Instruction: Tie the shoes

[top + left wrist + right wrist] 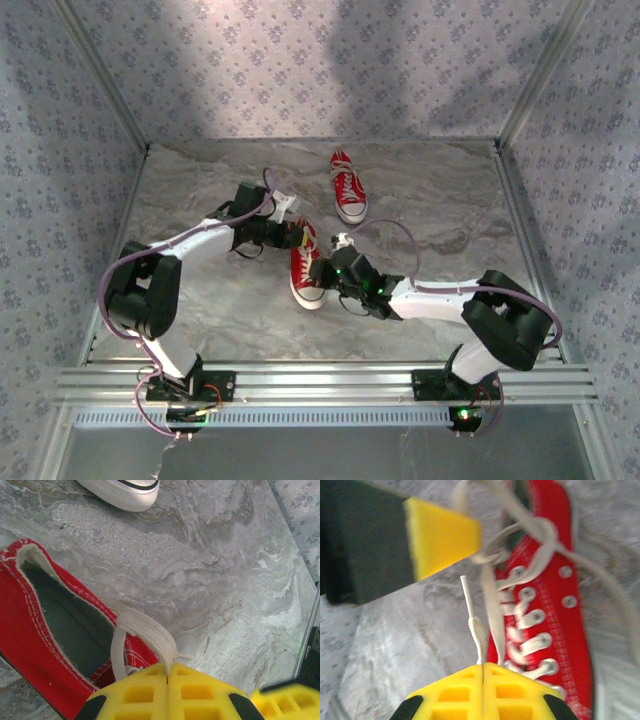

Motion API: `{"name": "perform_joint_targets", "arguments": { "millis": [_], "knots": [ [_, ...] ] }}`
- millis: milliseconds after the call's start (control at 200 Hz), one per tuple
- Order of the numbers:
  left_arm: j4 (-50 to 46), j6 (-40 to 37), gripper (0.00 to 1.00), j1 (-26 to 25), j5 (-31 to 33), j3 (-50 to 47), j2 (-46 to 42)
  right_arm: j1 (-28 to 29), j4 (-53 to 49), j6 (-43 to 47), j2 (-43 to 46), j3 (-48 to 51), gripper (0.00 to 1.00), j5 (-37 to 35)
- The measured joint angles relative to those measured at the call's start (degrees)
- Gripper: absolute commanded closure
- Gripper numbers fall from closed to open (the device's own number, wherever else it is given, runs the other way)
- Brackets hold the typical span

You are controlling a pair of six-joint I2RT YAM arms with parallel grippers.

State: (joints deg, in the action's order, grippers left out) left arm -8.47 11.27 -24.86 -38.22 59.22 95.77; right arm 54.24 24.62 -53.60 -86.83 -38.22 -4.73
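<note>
Red shoe (305,268), left pincer (167,672) at collar clamping lace loop (145,630), right pincer (482,666) pinching lace end (476,630)

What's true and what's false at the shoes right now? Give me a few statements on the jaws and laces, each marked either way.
1. The left jaws are shut on a loop of white lace. True.
2. The right jaws are open and empty. False: they are shut on a lace end.
3. The two shoes lie touching, side by side. False: the far shoe lies apart from the near shoe, farther back on the table.
4. Both arms are working at the near shoe. True.
</note>
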Motion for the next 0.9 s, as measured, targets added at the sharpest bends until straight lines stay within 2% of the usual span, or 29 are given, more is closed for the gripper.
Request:
{"name": "perform_joint_targets", "arguments": {
  "millis": [285,425,745,904],
  "knots": [
    [2.6,2.3,1.00,0.0,0.8,-1.0,0.0,0.8,9.6,-3.3,-7.8,-2.6,1.00,4.1],
    [2.9,3.1,1.00,0.1,1.6,-1.5,-0.1,0.9,11.0,-4.1,-9.8,-2.4,1.00,4.4],
    [4.3,3.1,1.00,0.5,1.9,-2.8,-1.3,2.6,6.4,-6.6,-0.7,5.8,1.00,-5.1],
    [4.5,3.1,1.00,0.5,1.8,-3.7,-1.6,1.7,3.7,-7.7,0.4,6.6,1.00,-7.1]
  ]
}}
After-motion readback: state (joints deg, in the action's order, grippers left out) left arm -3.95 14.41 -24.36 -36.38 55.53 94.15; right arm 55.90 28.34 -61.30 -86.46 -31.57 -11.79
